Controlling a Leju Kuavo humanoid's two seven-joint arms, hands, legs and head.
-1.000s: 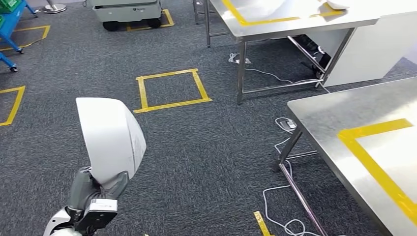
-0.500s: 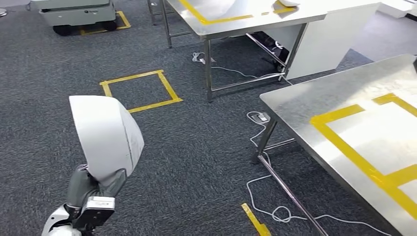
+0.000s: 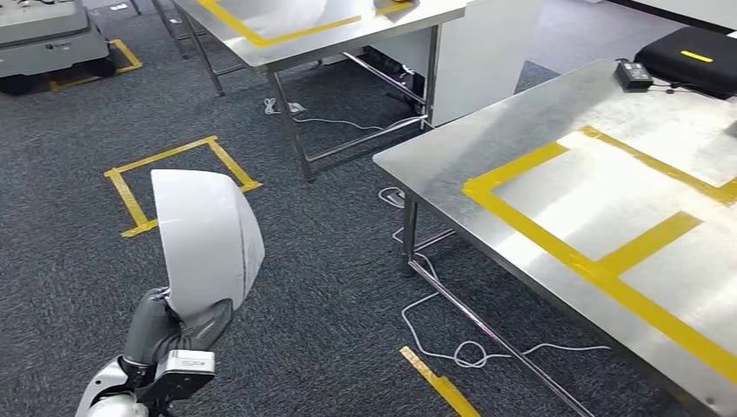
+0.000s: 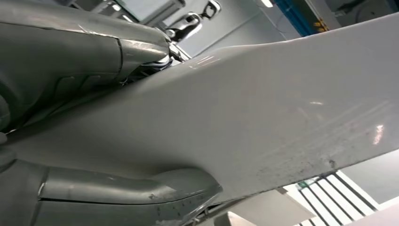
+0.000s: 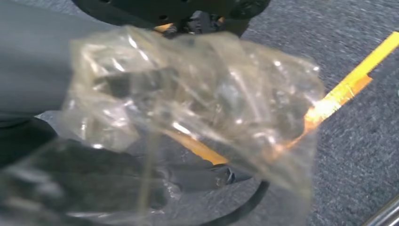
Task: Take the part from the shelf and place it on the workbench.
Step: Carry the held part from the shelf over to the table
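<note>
Camera swung; workbench (image 3: 452,143) nearer, right hand (image 5: 117,188) plastic-veiled.

A steel workbench (image 3: 452,143) stands at the right on dark grey carpet (image 3: 330,287). Yellow tape (image 3: 556,248) marks out boxes on its top. At its far corner lie a small black adapter (image 3: 632,74) and a black case (image 3: 691,59) with a yellow stripe. A second steel table (image 3: 287,48) stands farther back, also taped in yellow. On the carpet lie a yellow tape square (image 3: 139,187), a short tape strip (image 3: 439,382) and white cables (image 3: 452,347) trailing under the workbench.
</note>
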